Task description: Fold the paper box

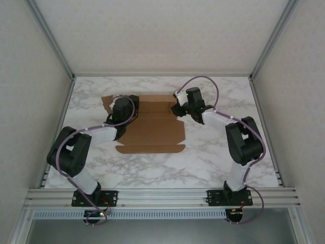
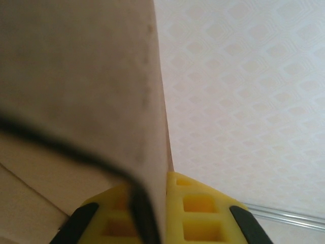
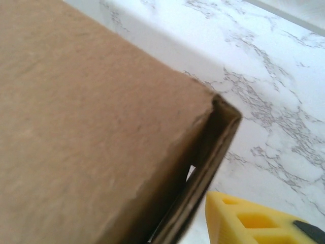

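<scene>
The paper box (image 1: 152, 124) is a plain brown cardboard sheet lying partly folded in the middle of the marble table, with its front flap flat (image 1: 150, 148). At the box's left rear, my left gripper (image 1: 121, 109) is shut on an upright cardboard flap (image 2: 76, 76), which is pinched between the yellow fingers (image 2: 200, 203). My right gripper (image 1: 179, 109) is at the box's right rear corner. In the right wrist view, one yellow finger (image 3: 254, 218) stands just outside the folded side wall (image 3: 213, 147) without touching it. The other finger is hidden behind the cardboard panel (image 3: 86, 117).
The white marble table (image 1: 213, 157) has bare room in front of and to the right of the box. A small side flap (image 1: 107, 104) sticks out past the left gripper. Pale enclosure walls and metal posts (image 1: 56, 46) ring the table.
</scene>
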`<state>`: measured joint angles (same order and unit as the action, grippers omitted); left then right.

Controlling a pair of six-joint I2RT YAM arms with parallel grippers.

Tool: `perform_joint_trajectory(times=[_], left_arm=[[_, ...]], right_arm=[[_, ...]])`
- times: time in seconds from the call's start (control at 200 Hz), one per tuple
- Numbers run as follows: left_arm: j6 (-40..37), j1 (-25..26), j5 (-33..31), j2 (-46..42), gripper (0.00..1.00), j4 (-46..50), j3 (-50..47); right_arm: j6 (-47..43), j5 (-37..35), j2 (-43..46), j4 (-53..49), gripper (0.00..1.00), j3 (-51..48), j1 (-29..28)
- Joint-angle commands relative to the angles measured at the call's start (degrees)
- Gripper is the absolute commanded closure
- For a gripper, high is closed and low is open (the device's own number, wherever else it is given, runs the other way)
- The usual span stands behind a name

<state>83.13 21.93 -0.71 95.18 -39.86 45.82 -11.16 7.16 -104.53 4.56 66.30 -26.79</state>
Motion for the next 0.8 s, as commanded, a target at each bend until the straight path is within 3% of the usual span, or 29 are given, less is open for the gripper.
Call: perform_joint_trajectory(times=[0.0, 0.406, 0.601, 0.796], left_arm=[[-1.9, 0.3, -0.1, 2.3, 1.0, 7.5, -3.1], [-1.5, 0.3, 0.5, 1.7, 1.0, 7.8, -4.1], [-0.6, 0.5, 0.4, 1.3, 1.0, 7.5, -5.8], [0.0, 1.8, -0.9, 1.6, 1.0, 7.2, -7.2]], right_arm=[[2.0, -6.3, -1.8, 1.9, 0.54, -0.2, -1.5], [5.3, -14.9, -5.2, 0.2, 0.62, 1.9, -4.3], [8.4, -18.8, -6.2, -1.0, 0.77, 2.6, -5.4], [14.1, -23.7, -8.2, -4.8, 0.84, 5.8, -6.6]])
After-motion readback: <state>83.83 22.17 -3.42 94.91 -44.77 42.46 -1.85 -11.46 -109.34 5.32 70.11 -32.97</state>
